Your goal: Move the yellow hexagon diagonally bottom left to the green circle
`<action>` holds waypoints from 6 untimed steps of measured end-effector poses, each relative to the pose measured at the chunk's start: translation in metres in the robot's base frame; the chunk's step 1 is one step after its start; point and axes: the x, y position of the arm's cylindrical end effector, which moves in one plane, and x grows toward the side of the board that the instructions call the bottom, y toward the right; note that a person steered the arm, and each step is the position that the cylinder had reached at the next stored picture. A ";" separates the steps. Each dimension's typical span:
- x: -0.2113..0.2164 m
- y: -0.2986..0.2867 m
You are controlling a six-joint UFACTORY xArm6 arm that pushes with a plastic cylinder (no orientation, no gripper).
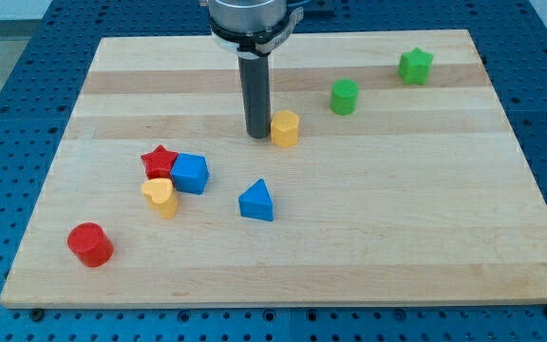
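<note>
My tip [257, 136] rests just left of the yellow hexagon [285, 127] on the desk [425, 237], with no hand to open or close, and the hexagon already sits down-left of the green circle [345, 96], seemingly nearly placed.

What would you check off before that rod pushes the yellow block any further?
1. My tip is beside the yellow hexagon, at its left in the view: ok.
2. Tip actually touching it: cannot tell.
3. Green circle in sight, up and to the view's right of the hexagon: ok.
4. Hexagon already sits lower left of the circle: ok, though with a gap.
5. No block between them: ok.
6. Green star lies well beyond: ok.
</note>
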 end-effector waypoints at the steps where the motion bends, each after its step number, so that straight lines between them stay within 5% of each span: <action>1: 0.000 0.000; 3: -0.001 0.015; 6: 0.046 -0.051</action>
